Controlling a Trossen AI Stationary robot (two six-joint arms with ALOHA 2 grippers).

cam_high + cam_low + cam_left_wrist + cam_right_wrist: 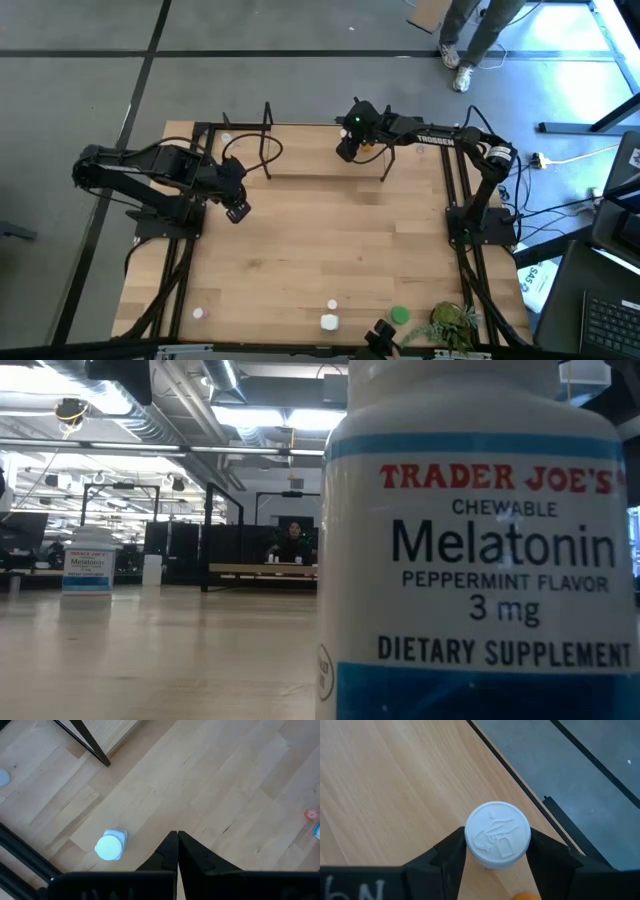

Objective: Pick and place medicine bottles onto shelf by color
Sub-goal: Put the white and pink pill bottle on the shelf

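Observation:
My right gripper [348,148] reaches to the far edge, over the top board of the shelf [300,160], a light wood rack with black wire uprights. It is shut on a medicine bottle [497,835] with a white embossed cap; a bit of orange [525,896] shows below it. My left gripper [177,845] is shut and touches nothing. It hovers over the table's left part near a white bottle [111,845] that stands on the table. More bottles stand at the near edge: white ones [329,322] [198,313] and a green one [400,316]. My right gripper pinches the bottle between its two fingers [547,857], one on each side of the white cap [520,827]. The fingers come from above, pointing down, and the bottle stays upright. Whether its base rests on the shelf board, I cannot tell.
A leafy plant [455,325] sits at the near right corner. A large Melatonin bottle [480,540] stands right before the low camera, another [88,565] farther left. A person [292,540] sits in the room beyond. A shelf upright [85,740] stands near my left gripper.

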